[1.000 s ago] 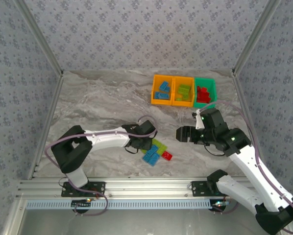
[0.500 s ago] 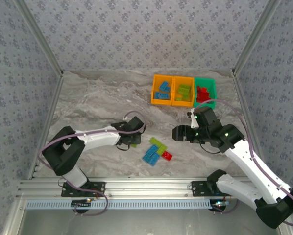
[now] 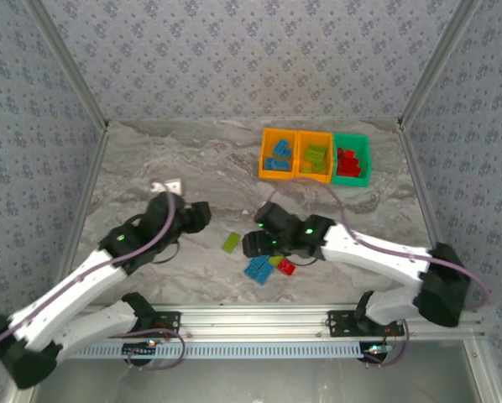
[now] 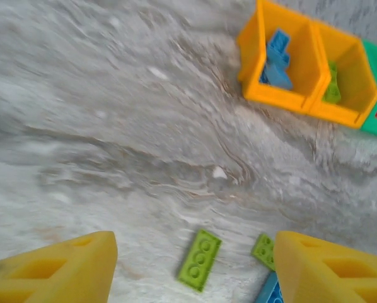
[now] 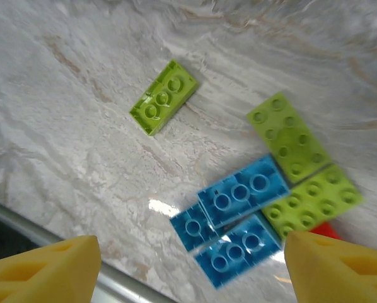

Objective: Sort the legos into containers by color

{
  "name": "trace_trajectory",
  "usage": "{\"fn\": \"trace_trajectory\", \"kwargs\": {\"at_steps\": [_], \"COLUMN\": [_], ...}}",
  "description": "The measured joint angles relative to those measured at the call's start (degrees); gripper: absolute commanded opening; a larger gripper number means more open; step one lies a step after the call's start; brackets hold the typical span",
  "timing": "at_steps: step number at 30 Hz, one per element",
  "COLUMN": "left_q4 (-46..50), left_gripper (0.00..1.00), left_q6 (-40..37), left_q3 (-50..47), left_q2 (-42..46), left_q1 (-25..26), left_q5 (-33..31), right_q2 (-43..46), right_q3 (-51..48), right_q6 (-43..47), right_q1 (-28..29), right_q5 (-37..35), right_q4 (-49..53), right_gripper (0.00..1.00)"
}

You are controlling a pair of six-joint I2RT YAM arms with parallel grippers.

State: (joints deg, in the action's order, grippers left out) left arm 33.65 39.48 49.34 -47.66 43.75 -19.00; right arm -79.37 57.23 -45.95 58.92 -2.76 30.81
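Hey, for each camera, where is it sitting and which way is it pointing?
Top external: above and behind the bases, looking down on the table; both arms show.
Left wrist: high over the table, facing the bins; its yellow fingers at the bottom corners.
Right wrist: looking down on loose bricks; its yellow fingers at the bottom corners.
Shared: both wrist views catch the lone lime brick.

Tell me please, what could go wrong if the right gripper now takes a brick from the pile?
The blue bricks touch the lime bricks, so the open right gripper may clamp two colours or push neighbours away. The lone lime brick lies between that gripper and the left gripper; if both reach for it, they might collide.
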Motion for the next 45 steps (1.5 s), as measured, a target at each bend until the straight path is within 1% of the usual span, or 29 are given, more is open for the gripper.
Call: {"fn": "trace_trajectory", "kwargs": {"at_steps": [3, 5, 8, 10, 12, 13, 16, 18, 21, 26, 27, 28, 32, 34, 36, 39, 41, 42, 43, 45], "left_q4": [8.8, 13.5, 18.6, 20.5, 21.7, 22.1, 22.4, 22.3, 22.3, 22.3, 22.2, 22.0, 19.4, 17.6, 15.9, 12.9, 11.0, 10.1, 9.3, 8.0], "left_gripper": [0.77, 0.80, 0.86, 0.91, 0.99, 0.99, 0.99, 0.99, 0.99, 0.99, 0.99, 0.99, 0.99, 0.99, 0.99, 0.99, 0.99, 0.99, 0.99, 0.99], "left_q6": [-2.2, -3.1, -3.7, -4.0, -4.4, -4.5, -4.8, -5.2, -5.7, -6.1, -6.3, -6.6, -7.8, -8.1, -8.2, -8.1, -7.9, -7.9, -7.6, -7.0], "left_q3": [3.6, 5.7, 5.9, 5.4, 4.7, 4.4, 3.6, 3.4, 3.0, 2.1, 1.8, 1.5, -1.0, -2.4, -3.6, -4.5, -4.8, -4.9, -4.9, -5.1], "left_q2": [5.3, 6.2, 6.4, 6.6, 7.1, 7.3, 8.0, 8.3, 9.0, 9.1, 9.1, 9.1, 10.1, 11.0, 11.6, 11.5, 11.0, 10.7, 10.3, 9.5], "left_q1": [-0.3, -0.3, -0.3, -0.3, -0.3, -0.3, -0.4, -0.4, -0.4, -0.4, -0.4, -0.4, -0.4, -0.4, -0.4, -0.4, -0.4, -0.4, -0.4, -0.4], "left_q5": [-2.3, -3.4, -3.8, -3.7, -3.6, -3.4, -3.3, -3.3, -3.3, -2.8, -2.6, -2.0, 2.4, 5.3, 8.3, 13.0, 15.5, 16.3, 17.0, 18.0], "right_q2": [-9.6, -16.3, -24.7, -28.9, -32.2, -33.4, -35.3, -36.4, -37.9, -38.4, -38.3, -38.0, -35.5, -31.8, -25.8, -14.9, -8.6, -7.3, -6.6, -8.3], "right_q3": [4.7, 9.4, 16.3, 19.9, 22.7, 23.7, 24.3, 24.3, 24.7, 25.2, 25.2, 25.2, 22.5, 20.3, 18.1, 16.6, 16.9, 17.3, 18.1, 20.3], "right_q6": [-2.3, -3.8, -5.4, -6.4, -7.8, -8.7, -11.1, -12.5, -14.3, -16.0, -16.5, -16.5, -16.4, -15.4, -13.6, -8.8, -3.3, -1.1, 1.9, 7.0], "right_q1": [1.6, 1.9, 1.9, 1.9, 1.9, 1.9, 2.3, 2.5, 2.9, 2.8, 2.8, 2.8, 2.1, 0.8, -1.3, -6.4, -12.9, -15.9, -20.0, -27.6], "right_q5": [-2.6, -4.1, -6.1, -7.5, -8.6, -9.0, -9.7, -9.6, -10.0, -11.0, -11.4, -11.5, -11.6, -12.1, -13.7, -17.6, -19.8, -20.3, -20.9, -21.0], "right_q4": [-1.8, -2.6, -3.0, -2.6, -1.6, -1.0, 0.6, 0.9, 1.4, 3.0, 3.1, 3.1, 1.7, 1.7, 2.1, 1.9, 1.2, 0.9, 0.3, -0.6], "right_gripper": [0.80, 0.81, 0.83, 0.84, 0.84, 0.84, 0.78, 0.71, 0.58, 0.31, 0.29, 0.28, 0.28, 0.28, 0.28, 0.28, 0.28, 0.28, 0.28, 0.30]}}
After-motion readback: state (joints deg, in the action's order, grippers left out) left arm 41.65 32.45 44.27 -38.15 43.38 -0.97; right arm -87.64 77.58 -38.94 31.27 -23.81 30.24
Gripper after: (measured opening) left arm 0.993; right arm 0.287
